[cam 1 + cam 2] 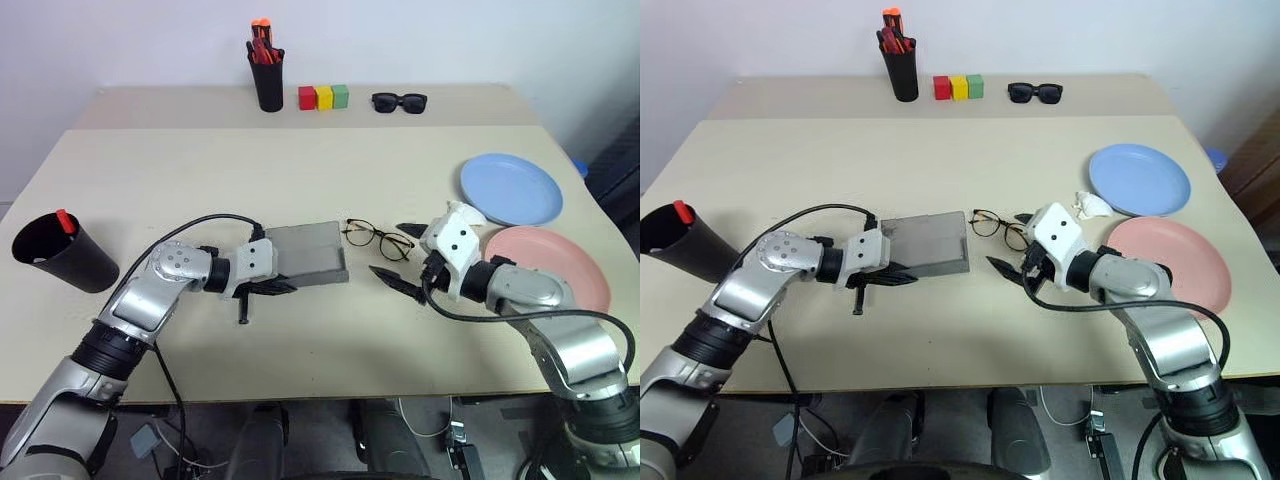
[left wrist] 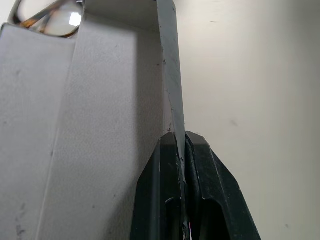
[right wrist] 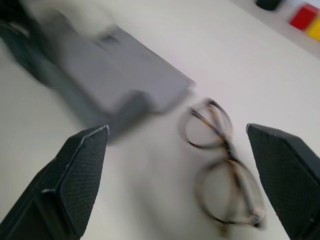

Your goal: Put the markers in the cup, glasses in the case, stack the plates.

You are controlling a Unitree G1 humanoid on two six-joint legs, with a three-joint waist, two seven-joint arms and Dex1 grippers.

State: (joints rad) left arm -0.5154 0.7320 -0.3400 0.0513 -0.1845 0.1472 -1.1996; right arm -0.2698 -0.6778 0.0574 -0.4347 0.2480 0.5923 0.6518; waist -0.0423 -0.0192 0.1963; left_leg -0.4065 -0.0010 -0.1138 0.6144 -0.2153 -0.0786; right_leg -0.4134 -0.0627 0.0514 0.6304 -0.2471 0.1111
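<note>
Our left claw (image 1: 272, 289) is pinched shut on the near edge of the grey case (image 1: 308, 252), thin wall clamped between both fingers, which we judge is meant to steady it for loading. Our right claw (image 1: 402, 257) stands wide, fingers spread either side of the glasses (image 1: 377, 238) lying on the counter (image 1: 300, 170) just beside the case's end. One red marker (image 1: 65, 221) sits in the cup (image 1: 62, 253); blue plate (image 1: 511, 188) and pink plate (image 1: 555, 266) lie unstacked, side by side.

case (image 1: 308, 252): grey
glasses (image 1: 378, 238): dark thin frame, clear lenses
plates: one light blue (image 1: 511, 188), one pink (image 1: 552, 266)
cup (image 1: 64, 252): black
blocks (image 1: 323, 97): red, yellow, green
desk (image 1: 200, 170): beige
my tools: black fingers (image 3: 75, 185)
</note>
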